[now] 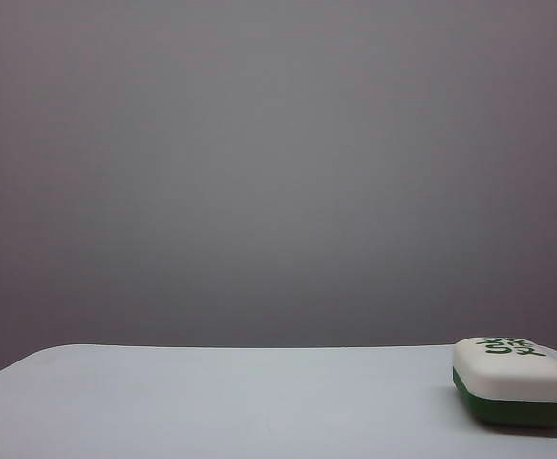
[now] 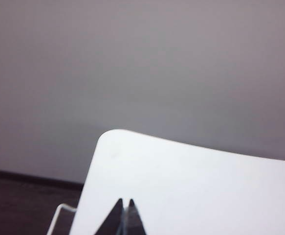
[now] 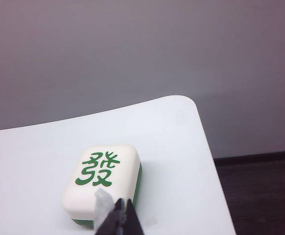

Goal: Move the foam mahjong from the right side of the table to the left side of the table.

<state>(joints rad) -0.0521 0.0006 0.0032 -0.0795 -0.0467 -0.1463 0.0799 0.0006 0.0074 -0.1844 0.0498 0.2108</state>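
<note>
Matt soft-looking foam mahjong [image 3: 103,182]; smooth white table [image 1: 211,402].

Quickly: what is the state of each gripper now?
Left gripper: shut, holding nothing, above the table.
Right gripper: shut, holding nothing, just before the foam mahjong.

The white bench [image 1: 211,402] has rounded corners and a smooth top. The foam mahjong [image 1: 513,381] lies flat on it by the right edge, near the far right corner, cream upper part over a dark green base, green character upward.

The left tool [image 2: 124,201] and right tool [image 3: 122,201] hang over the bench's left and right ends, each with tips together.
</note>
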